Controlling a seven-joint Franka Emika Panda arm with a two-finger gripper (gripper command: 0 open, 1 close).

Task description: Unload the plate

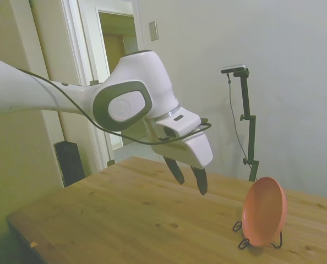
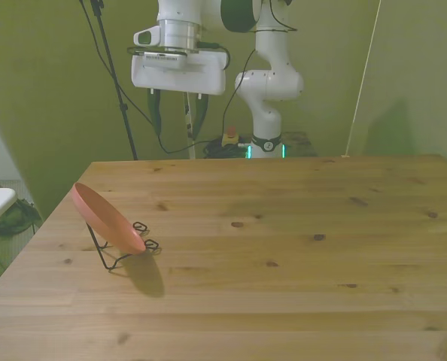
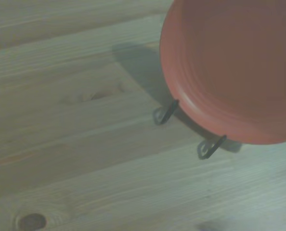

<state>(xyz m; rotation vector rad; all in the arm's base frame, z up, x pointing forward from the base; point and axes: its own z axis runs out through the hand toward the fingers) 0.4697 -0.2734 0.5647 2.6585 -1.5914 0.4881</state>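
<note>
The bare wooden worktop (image 2: 284, 301) lay nearest. The coral plate (image 2: 107, 218) leaned tilted on its wire stand (image 2: 114, 256) near the front view's left edge, well apart from the tool (image 2: 177, 124), raised, fingers spread, holding nothing.

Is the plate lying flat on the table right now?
No, the plate leans tilted in the wire stand, propped up off the table.
</note>
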